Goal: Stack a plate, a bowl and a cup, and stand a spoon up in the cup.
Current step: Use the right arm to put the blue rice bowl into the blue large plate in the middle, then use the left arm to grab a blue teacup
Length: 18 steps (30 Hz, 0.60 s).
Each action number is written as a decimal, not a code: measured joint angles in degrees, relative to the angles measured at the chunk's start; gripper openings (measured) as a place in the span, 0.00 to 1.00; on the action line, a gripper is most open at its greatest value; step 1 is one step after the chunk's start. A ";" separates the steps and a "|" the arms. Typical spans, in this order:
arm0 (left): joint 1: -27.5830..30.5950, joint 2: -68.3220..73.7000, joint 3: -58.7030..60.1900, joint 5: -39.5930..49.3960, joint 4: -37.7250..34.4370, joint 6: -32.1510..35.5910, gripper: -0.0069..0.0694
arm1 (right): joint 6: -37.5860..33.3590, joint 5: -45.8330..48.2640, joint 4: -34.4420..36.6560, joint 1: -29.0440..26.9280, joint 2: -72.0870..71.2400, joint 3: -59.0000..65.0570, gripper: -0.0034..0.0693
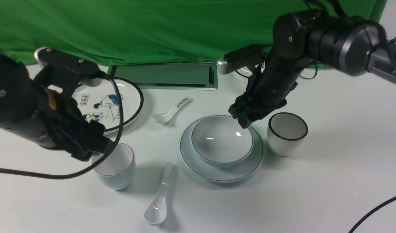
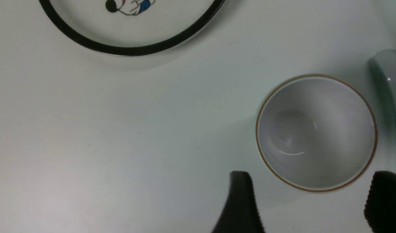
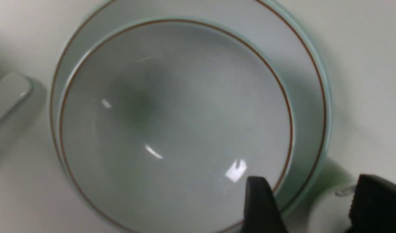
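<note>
The pale bowl [image 1: 222, 139] sits inside the plain plate [image 1: 223, 173] at the table's middle. My right gripper [image 1: 244, 121] hangs open and empty over their far right rim; in the right wrist view [image 3: 312, 181] one finger is over the bowl [image 3: 175, 123] and the other is outside the plate [image 3: 309, 106]. The pale cup [image 1: 115, 165] stands upright and empty at front left. My left gripper [image 1: 94, 150] is open right beside it, with its fingers spread wider than the cup [image 2: 315, 132] in the left wrist view [image 2: 311, 181]. The plain white spoon [image 1: 159, 197] lies on the table between cup and plate.
A black-rimmed cartoon plate [image 1: 110, 103] lies behind my left arm. A small spoon with a printed handle [image 1: 170, 111] lies behind the bowl. A black-rimmed white cup [image 1: 286, 132] stands right of the plate. A metal slot [image 1: 165, 76] and green cloth are at the back.
</note>
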 joint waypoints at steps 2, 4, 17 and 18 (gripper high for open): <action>0.00 2.66 0.00 -0.87 0.05 -0.63 0.77 | -0.72 2.52 0.00 0.00 -2.45 -0.63 0.61; 0.00 6.10 0.00 -2.53 0.05 -1.43 0.80 | -1.48 5.33 0.00 0.00 -5.64 -0.76 0.59; 0.00 17.98 -0.59 -8.24 0.24 -2.91 0.18 | -2.97 10.86 -0.20 0.00 -22.66 4.39 0.42; 0.00 17.49 -1.39 -7.36 0.03 -2.22 0.12 | -3.04 10.99 -0.19 0.00 -24.25 5.42 0.41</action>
